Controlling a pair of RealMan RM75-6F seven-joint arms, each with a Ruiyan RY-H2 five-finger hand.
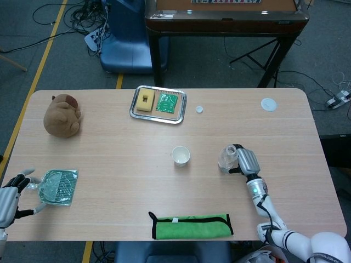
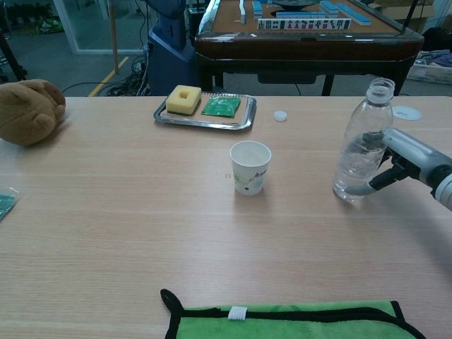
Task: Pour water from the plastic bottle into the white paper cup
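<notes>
Now, head view: right hand (image 1: pixel 245 160) grips plastic bottle (image 1: pixel 226 157) at centre-right of frame; bottle neck leans off vertical. White paper cup (image 1: pixel 181 155) sits upright at frame centre, near but apart from bottle. Left hand (image 1: pixel 12 193) at lower-left edge, fingers spread, holding nothing, just beside a green mesh pouch (image 1: pixel 57 187). Steel tray (image 1: pixel 135 111) at upper centre holds yellow sponge block and green packet. Small white cap (image 1: pixel 199 109) lies right of tray.

Chest view: bottle (image 2: pixel 361 145) at right of frame, uncapped, tilted w/ mouth leaning right, away from cup (image 2: pixel 250 167); base looks at or barely off table, can't tell which. Water above halfway. Cup interior looks empty, dry.

Judgement: lift clear, carry bottle left till mouth is over cup rim, then tip slowly twd cup. Light cup could topple if bumped.
</notes>
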